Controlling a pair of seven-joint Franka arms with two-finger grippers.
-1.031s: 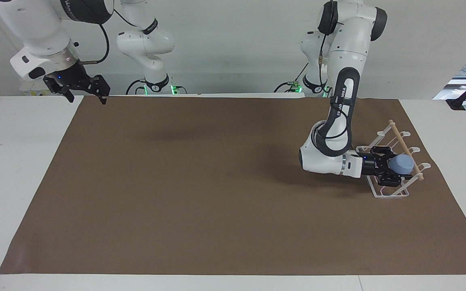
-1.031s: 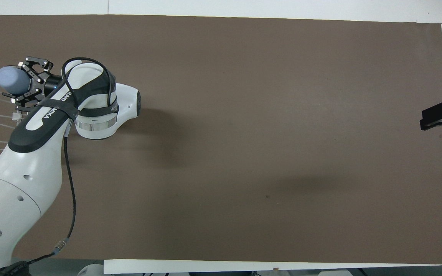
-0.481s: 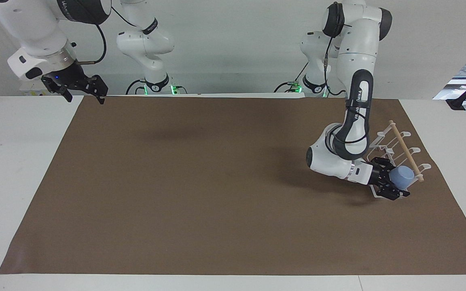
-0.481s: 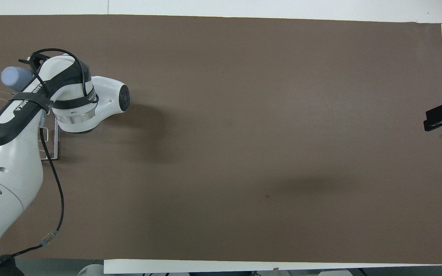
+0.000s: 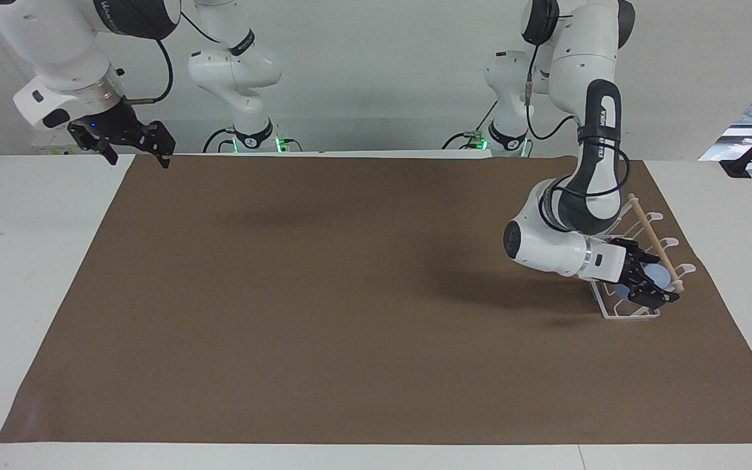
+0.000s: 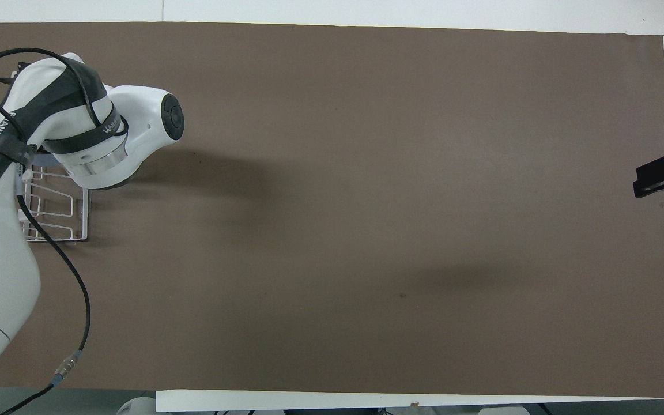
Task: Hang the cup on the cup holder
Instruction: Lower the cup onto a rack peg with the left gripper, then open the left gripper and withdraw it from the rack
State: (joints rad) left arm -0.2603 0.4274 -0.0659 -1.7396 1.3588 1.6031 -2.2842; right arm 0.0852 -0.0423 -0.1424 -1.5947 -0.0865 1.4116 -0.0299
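The cup holder is a white wire rack with a light wooden rod across its top, at the left arm's end of the brown mat. My left gripper is low inside the rack, below the rod's end farthest from the robots, and is open around the light blue cup. The cup lies tilted among the prongs with one round end facing the camera. In the overhead view my left arm hides the cup and gripper; only the rack's base shows. My right gripper waits open and empty.
A brown mat covers most of the white table. My right gripper hangs over the mat's edge at the right arm's end. My left arm's wrist hangs low over the mat beside the rack.
My left arm has lifted its elbow and opened the gripper fully, letting go of the cup in among the rack's prongs. The right arm has hardly moved.
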